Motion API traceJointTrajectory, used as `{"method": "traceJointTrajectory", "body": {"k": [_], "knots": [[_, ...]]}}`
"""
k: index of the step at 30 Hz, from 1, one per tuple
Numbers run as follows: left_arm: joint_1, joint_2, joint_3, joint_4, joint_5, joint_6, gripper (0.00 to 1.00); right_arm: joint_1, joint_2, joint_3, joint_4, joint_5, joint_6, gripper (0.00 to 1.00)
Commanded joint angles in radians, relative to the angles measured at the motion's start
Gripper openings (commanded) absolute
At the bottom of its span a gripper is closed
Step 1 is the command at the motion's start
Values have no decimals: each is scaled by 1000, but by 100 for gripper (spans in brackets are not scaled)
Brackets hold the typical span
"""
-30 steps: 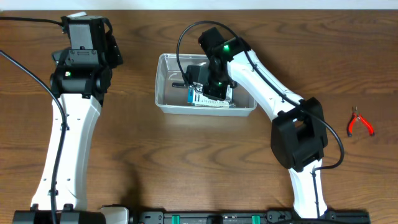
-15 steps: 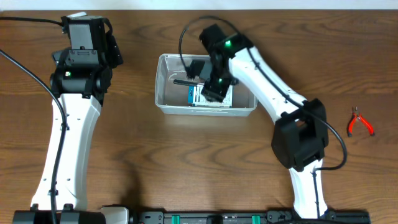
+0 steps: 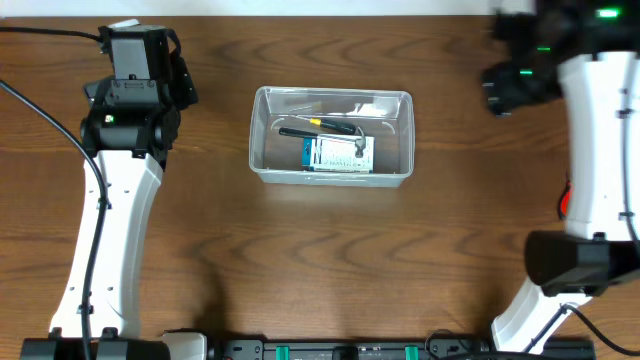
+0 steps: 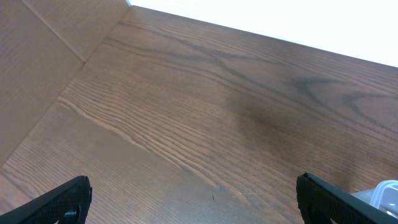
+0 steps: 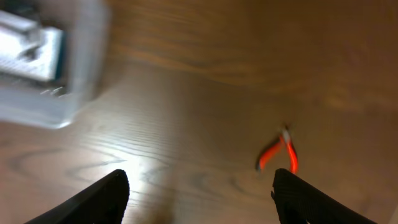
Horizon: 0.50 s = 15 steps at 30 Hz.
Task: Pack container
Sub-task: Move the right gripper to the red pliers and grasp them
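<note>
The clear plastic container point(image 3: 263, 140) stands at the table's middle back. Inside it lie a small blue-and-white box point(image 3: 337, 155) and a black-handled tool point(image 3: 318, 127). My right gripper point(image 5: 199, 183) hangs open and empty over bare wood, well to the right of the container point(image 5: 59, 93). Red-handled pliers point(image 5: 278, 155) lie on the table just ahead of its right finger point(image 5: 308, 199). From overhead only a red sliver of the pliers point(image 3: 565, 197) shows beside the right arm. My left gripper point(image 4: 193, 193) is wide open and empty at the far left, the container's corner point(image 4: 382, 193) at its right.
The right arm's white links point(image 3: 600, 150) run down the right edge of the table. The left arm point(image 3: 115, 200) stretches along the left side. The table's back edge point(image 4: 261, 31) is close ahead of the left gripper.
The right gripper opened inside the container, left the tool there, then rose and swung fast to the far right back. The left arm has not moved.
</note>
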<state>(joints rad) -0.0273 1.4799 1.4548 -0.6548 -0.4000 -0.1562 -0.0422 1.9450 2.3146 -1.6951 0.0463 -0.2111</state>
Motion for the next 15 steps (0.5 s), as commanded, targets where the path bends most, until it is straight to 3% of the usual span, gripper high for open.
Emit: {"method": "traceJointTrajectory", "body": {"k": [1,8,15], "knots": [[5,3,9,-2,-20,6,98,-104,10,-14,-3,-13,84,76],[5,3,9,-2,-20,6,98,-305,0,-121,-3,-148,82,69],[5,3,9,-2,-20,6,98,-435,-47,-460,76,-152,58,70]]}}
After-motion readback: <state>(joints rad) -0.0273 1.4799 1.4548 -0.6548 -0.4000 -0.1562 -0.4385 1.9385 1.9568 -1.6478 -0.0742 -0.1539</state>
